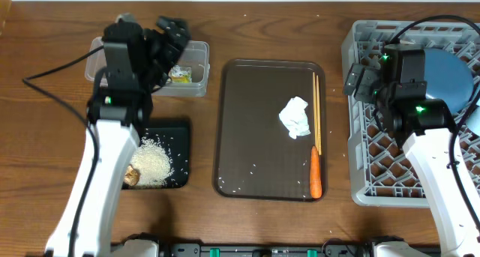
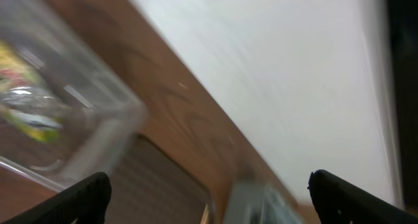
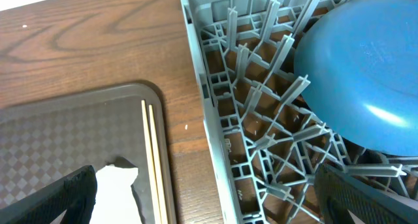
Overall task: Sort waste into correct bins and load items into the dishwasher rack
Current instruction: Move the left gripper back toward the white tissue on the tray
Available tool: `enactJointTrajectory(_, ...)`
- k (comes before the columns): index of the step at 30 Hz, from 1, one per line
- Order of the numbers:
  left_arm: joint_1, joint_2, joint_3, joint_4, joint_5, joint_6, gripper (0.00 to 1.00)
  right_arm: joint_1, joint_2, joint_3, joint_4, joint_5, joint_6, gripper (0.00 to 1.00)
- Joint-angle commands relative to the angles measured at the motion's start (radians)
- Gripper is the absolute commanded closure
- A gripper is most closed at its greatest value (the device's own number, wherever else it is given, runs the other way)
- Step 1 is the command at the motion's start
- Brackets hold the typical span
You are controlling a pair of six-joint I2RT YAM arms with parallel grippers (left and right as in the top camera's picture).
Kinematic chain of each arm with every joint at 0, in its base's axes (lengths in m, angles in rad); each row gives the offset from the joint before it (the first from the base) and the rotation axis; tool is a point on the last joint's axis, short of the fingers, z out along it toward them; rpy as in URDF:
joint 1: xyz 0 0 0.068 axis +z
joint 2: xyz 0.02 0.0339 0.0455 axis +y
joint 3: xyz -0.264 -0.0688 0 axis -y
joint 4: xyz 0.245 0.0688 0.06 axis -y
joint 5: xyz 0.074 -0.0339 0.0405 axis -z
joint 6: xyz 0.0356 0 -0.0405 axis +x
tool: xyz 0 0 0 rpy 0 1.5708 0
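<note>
Nearest on the left of the wooden table (image 1: pixel 45 137) lies the shallow black tray (image 1: pixel 178 129), holding a heap of white rice (image 1: pixel 154 161) with a brown food lump (image 1: pixel 133 174) touching the heap's near-left edge. In the middle sits the dark brown serving tray (image 1: pixel 251 129). A small orange carrot (image 1: pixel 316 171) lies at its near right corner, and a few stray rice grains are scattered along its near edge. Farther up the tray is a crumpled white tissue (image 1: pixel 295 117), with the pair of wooden chopsticks (image 1: pixel 317 111) lying lengthwise just to its right. On the right stands the grey dishwasher rack (image 1: pixel 361 159). The right arm's fingers (image 3: pixel 52 198) are spread wide above its left edge with nothing between them, and the dark-blue plate (image 1: pixel 450 73) rests among the pegs beyond. At the far left, the clear plastic tub (image 1: pixel 196 62) holds the yellow-green foil wrapper (image 1: pixel 180 75). The left arm's fingers (image 2: pixel 85 198) hang above it, wide apart and empty.
</note>
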Motion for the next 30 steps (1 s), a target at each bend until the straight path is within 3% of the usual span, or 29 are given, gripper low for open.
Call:
enactJointTrajectory(1,-0.114,-0.044,0.006,-0.043,0.055,0.212,0.03,-0.001,-0.006,0.003,0.000,0.017,0.002,0.01)
enactJointTrajectory(4,-0.242,-0.028,0.006,-0.089,0.019,0.296,0.03,-0.001,-0.006,0.003,0.000,0.017,0.002,0.01)
enactJointTrajectory(7,-0.354,0.034,0.006,-0.107,-0.028,0.296,0.03,-0.001,-0.006,0.003,0.000,0.017,0.002,0.01)
enactJointTrajectory(13,-0.492,0.213,0.006,-0.107,0.026,0.200,0.02,-0.001,-0.006,0.003,0.000,0.017,0.002,0.01)
enactJointTrajectory(21,-0.513,0.391,0.007,-0.111,0.228,0.149,0.02,-0.001,-0.006,0.003,0.000,0.017,0.002,0.01)
enactJointTrajectory(30,-0.551,0.427,0.006,-0.064,0.058,0.065,0.02,-0.001,-0.006,0.003,0.000,0.017,0.002,0.01)
